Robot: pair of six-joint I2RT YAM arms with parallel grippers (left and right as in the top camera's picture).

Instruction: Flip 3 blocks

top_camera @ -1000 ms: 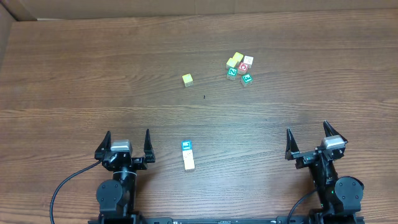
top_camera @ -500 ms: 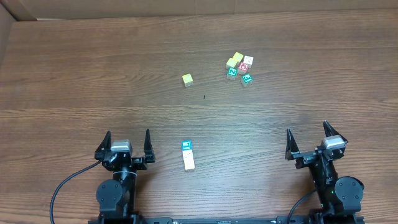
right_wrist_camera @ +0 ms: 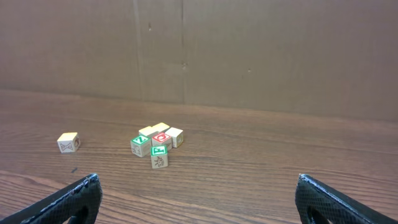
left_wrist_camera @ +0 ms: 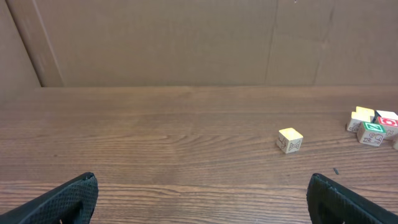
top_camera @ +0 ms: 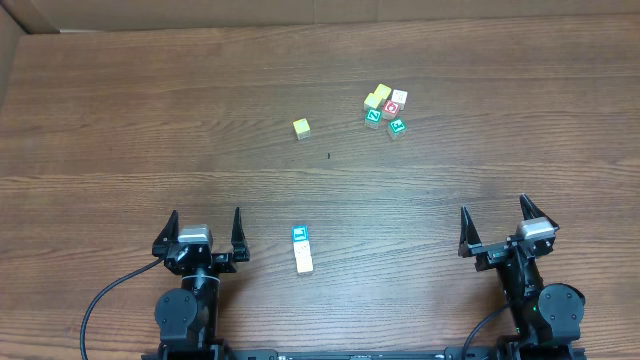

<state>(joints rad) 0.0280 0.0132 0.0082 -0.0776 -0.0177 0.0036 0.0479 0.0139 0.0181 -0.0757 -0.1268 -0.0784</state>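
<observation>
My left pincer (top_camera: 205,218) and right pincer (top_camera: 493,208) rest gaping and empty at the frame's bottom edge, flanking the blocks (top_camera: 301,250), a touching row at lower centre, probably so either can reach.

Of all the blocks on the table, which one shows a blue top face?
The blue-topped block, paired with a cream block away from the rest. The cluster and the lone yellow block show no blue.

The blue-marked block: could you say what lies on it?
Nothing sits on the blue-marked block; its mark shows fully. A pale block lies against its near side. Its underside is hidden.
</observation>
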